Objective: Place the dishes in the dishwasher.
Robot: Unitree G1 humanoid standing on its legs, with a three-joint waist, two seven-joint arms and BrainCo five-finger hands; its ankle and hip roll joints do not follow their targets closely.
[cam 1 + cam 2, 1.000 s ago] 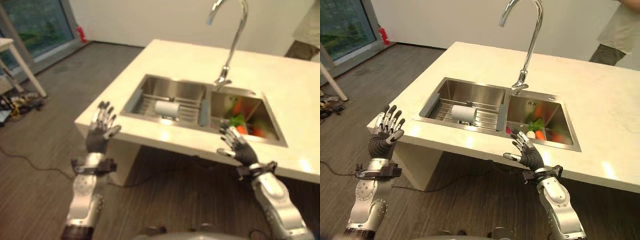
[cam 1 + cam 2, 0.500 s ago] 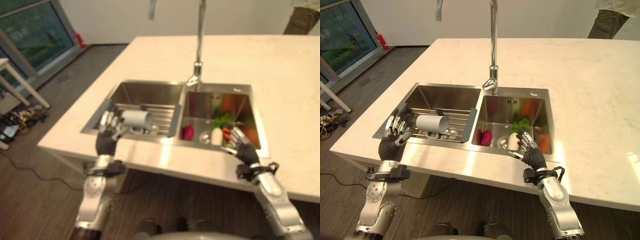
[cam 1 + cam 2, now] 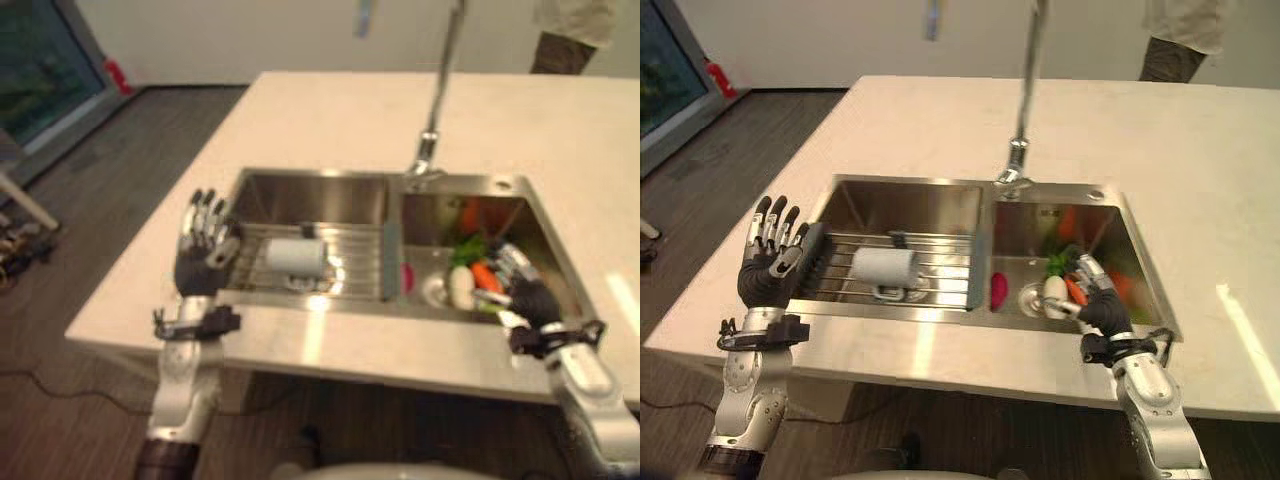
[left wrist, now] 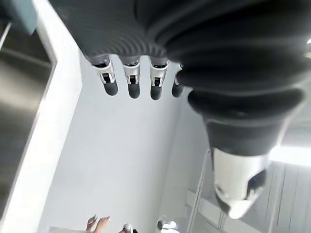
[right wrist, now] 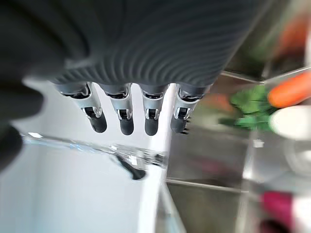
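Hovering over the near left corner of the sink (image 3: 840,195), left hand (image 3: 767,268) is raised, fingers straight and spread, palm empty. It sits above the tabletop (image 3: 900,110) edge, just outside the left basin. Just to the right of this hand lies a wire rack (image 3: 940,270) across the left basin, and on the rack a pale cup (image 3: 883,268) on its side, near the hand but apart from it. Left wrist view: fingers (image 4: 130,80) extended in a row, nothing between them and the thumb.

Right hand (image 3: 1100,305) is at the near rim of the right basin, fingers loosely extended, holding nothing. Just beyond its fingertips, down in the basin: an orange carrot (image 3: 1076,291), something white (image 3: 1054,296) and green leaves (image 3: 1058,262); I cannot tell whether the fingertips touch any of them. Further to the left of this hand, against the basin divider, a magenta item (image 3: 999,292). Right wrist view: fingers (image 5: 126,111) straight in a row, with carrot (image 5: 290,90), greens (image 5: 250,104) and the white item (image 5: 291,121) past them.

Faucet (image 3: 1018,150) rises behind the divider, beyond both hands. A person (image 3: 1185,30) stands at the far side of the tabletop, well beyond the right hand.
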